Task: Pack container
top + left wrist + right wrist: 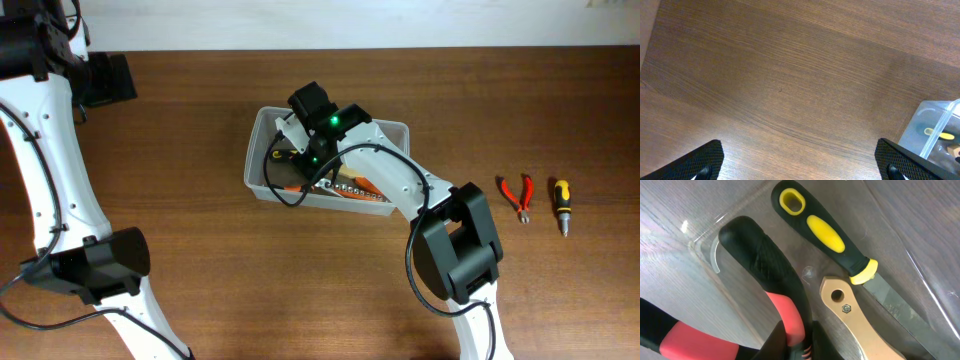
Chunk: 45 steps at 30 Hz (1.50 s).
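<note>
- The container (257, 152) is sitting near the middle of the table (200, 120) in the overhead view, its long sides running from 9 to 3 o'clock.
- The right arm is reaching into the container from 5 o'clock, its wrist hanging over the bin's 9 o'clock half.
- The right gripper (797, 342) is holding its jaws close together, pinching the red part of a red-and-black handle (760, 265) low inside the bin.
- In the right wrist view that handle is curving up toward 11 o'clock, its black end lying near the bin's rounded corner.
- A yellow-and-black handle (825, 232) with a metal blade is lying on the bin's floor, running from 11 toward 4 o'clock.
- A wooden handle (855, 315) with a hole and a bolt is lying just beside that blade, on its 7 o'clock side.
- The left gripper (800, 167) is hovering over bare table with its jaws spread wide and nothing between them.
- In the left wrist view one corner of the container is showing at 4 o'clock.
- Red pliers (517, 195) and a yellow-and-black screwdriver (563, 205) are lying side by side on the table at 3 o'clock from the container, well apart from it.
</note>
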Each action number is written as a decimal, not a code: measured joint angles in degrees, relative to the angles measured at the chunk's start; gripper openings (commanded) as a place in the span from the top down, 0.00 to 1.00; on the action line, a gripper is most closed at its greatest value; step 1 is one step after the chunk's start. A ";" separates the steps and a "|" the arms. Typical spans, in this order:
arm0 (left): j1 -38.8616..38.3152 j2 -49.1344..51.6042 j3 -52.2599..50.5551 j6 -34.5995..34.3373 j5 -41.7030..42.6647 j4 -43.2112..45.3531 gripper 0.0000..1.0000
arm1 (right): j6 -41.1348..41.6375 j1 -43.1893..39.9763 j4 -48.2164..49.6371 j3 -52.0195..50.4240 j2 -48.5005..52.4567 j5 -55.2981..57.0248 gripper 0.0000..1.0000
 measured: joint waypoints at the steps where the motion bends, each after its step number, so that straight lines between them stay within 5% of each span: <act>1: 0.00 0.00 0.00 0.00 0.00 0.00 0.01 | 0.33 0.00 -0.04 0.00 0.00 0.00 0.67; 2: 0.00 0.00 0.00 0.00 0.00 0.02 0.01 | 0.68 0.00 -0.17 0.00 0.00 -0.04 0.51; 3: 0.00 0.00 0.00 0.00 0.00 0.02 0.01 | 0.59 0.00 -0.31 0.00 0.00 -0.02 0.46; 16: 0.00 0.00 0.00 0.00 0.00 0.02 0.01 | -0.07 -0.13 -6.01 1.40 -0.04 4.28 0.54; 24: 0.00 0.00 0.00 0.00 0.00 0.02 0.01 | -0.07 -3.54 -15.06 14.86 -4.90 12.37 0.52; 31: 0.00 0.00 0.00 -0.02 0.00 0.02 0.01 | 2.45 -14.69 -22.64 23.63 -13.07 13.75 0.48; 41: 0.00 0.00 0.00 -0.02 0.00 0.00 0.01 | 10.27 -33.40 -31.80 22.75 -13.31 11.93 0.57; 45: 0.00 0.00 0.00 -0.02 0.00 0.02 0.01 | 12.96 -41.05 -33.03 19.89 -12.92 9.03 0.36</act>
